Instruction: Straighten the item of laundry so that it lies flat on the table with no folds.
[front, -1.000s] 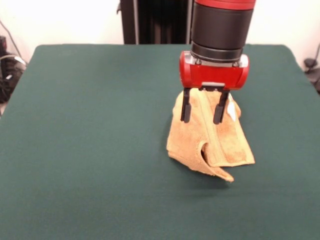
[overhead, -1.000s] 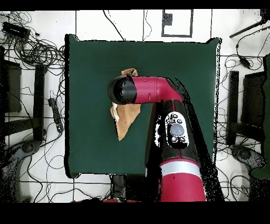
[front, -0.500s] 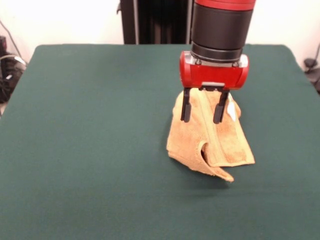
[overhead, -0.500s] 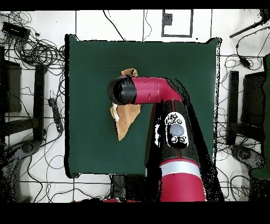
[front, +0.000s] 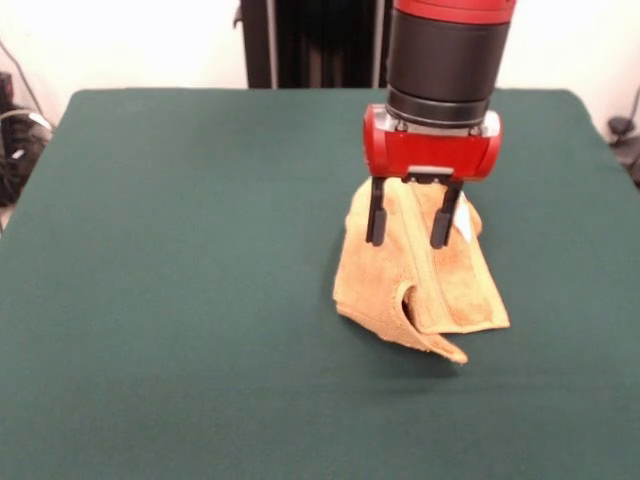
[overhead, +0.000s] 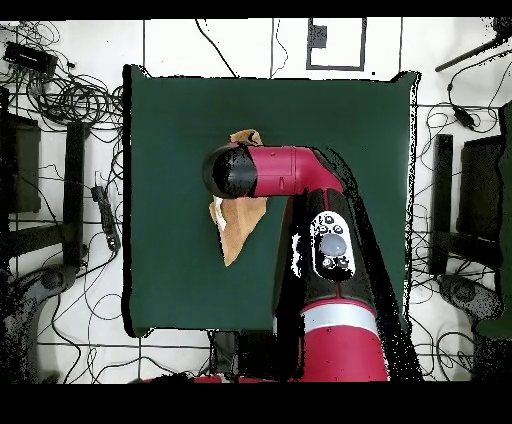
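From my console, the towel (front: 420, 285) is nowhere near flat yet. It sits as a rumpled heap on the table (front: 180, 250), a little to the picture's right of the table's middle in the front view and nearer the far edge than the near one. Taking the towel as my landmark: its far end is bunched up and stands off the cloth top, a woven band runs down its middle toward me, and its near edge curls over itself into a loose flap with one corner sticking out at the near right. A small white label (front: 463, 222) shows on its far right shoulder.

The gripper (front: 408, 242) hangs directly over the towel's middle, fingers (front: 376, 215) spread apart with a clear gap between them, holding nothing that I can see. The tips look level with the top of the bunched cloth; whether they touch it or stand just in front of it I can't settle from this angle (the overhead view is no help, since the arm's black wrist covers that very spot).

In the overhead view the towel (overhead: 238, 228) pokes out from under the arm on two sides, a small lump on one side and a longer tapering piece on the other.

My reading: the straightening proper is all still to do. Every fold remains, the flap needs opening, and the heap must be spread out.
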